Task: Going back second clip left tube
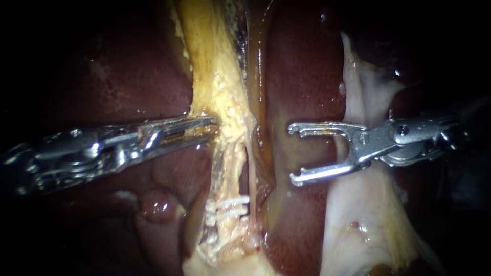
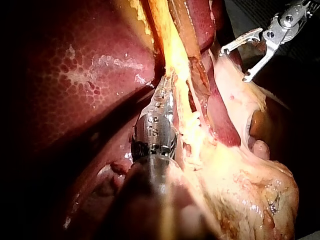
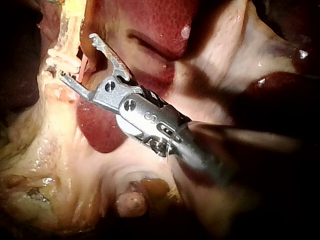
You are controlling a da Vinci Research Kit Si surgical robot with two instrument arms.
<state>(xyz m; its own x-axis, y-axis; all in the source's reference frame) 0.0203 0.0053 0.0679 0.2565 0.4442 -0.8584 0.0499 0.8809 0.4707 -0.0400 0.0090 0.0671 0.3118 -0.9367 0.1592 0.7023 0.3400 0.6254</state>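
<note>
Endoscope view: the left instrument [image 1: 207, 127] comes in from the left, its jaws narrowed to a slit and clamped on the left edge of the left tube [image 1: 220, 76], a yellow strand running from far to near over the dark red liver [image 1: 307, 66]. Nearer along that tube sit white clips [image 1: 230, 204], lying across it. The right instrument [image 1: 291, 153] hangs just right of the tube, apart from it, jaws spread wide and empty. Pale tissue [image 1: 358, 204] lies behind its shaft. The right wrist view shows those open jaws [image 3: 76, 56] beside the clips [image 3: 60, 61].
</note>
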